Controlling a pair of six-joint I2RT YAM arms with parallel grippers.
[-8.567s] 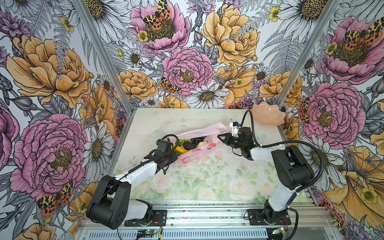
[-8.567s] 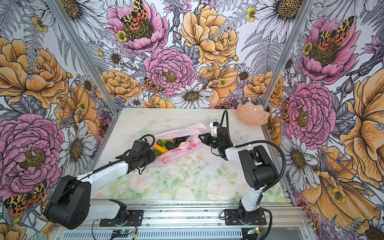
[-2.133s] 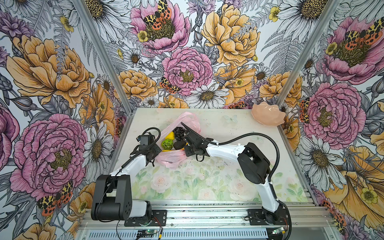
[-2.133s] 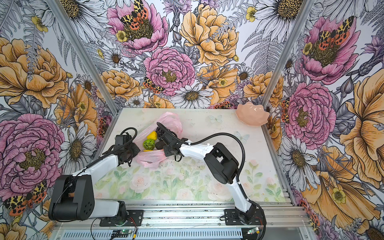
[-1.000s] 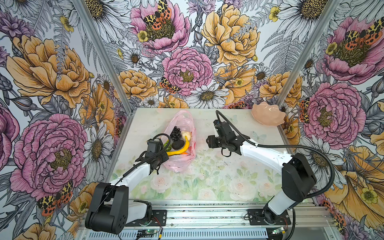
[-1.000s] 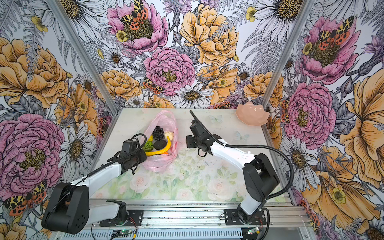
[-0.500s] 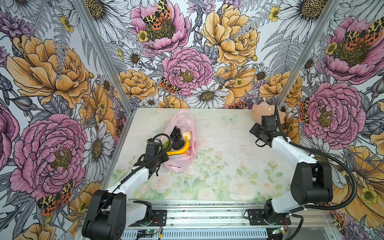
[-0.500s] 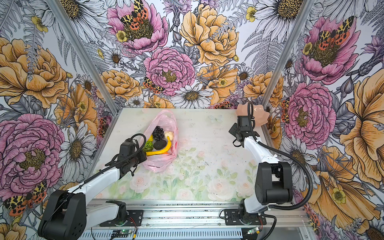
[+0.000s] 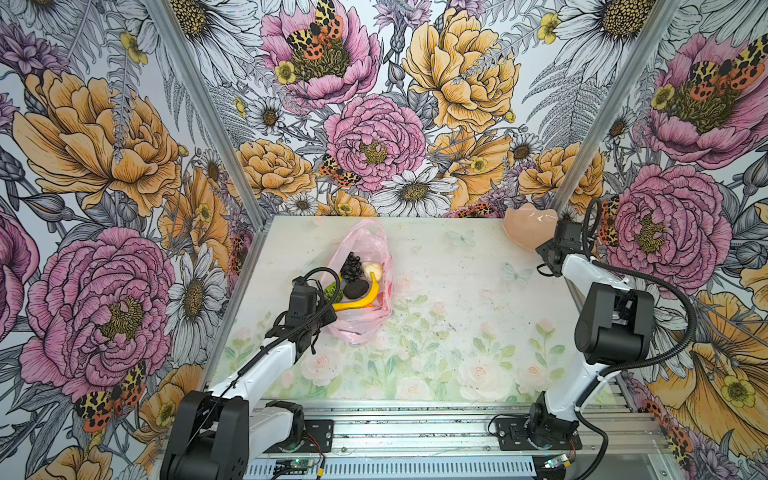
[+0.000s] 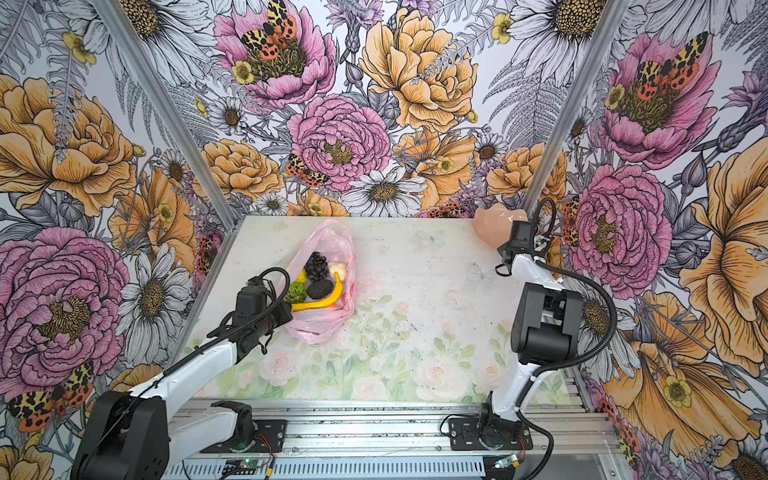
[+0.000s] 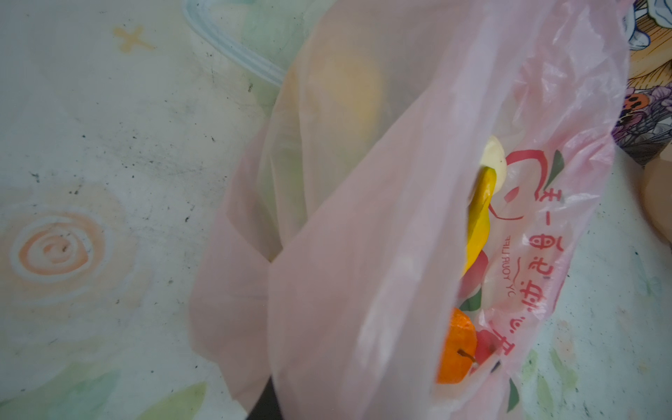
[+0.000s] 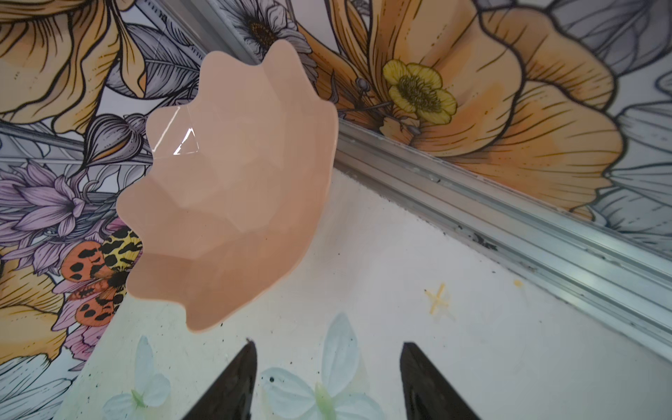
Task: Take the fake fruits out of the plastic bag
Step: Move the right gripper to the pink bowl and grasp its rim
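I see left gripper (image 9: 329,318) pinching plastic bag (image 9: 358,329) edge, fake fruits (image 9: 366,297) inside; right gripper (image 12: 327,382) spread near bowl (image 12: 232,189).

Floral table (image 9: 457,291) bears plastic bag (image 9: 357,328) and bowl (image 9: 523,226)
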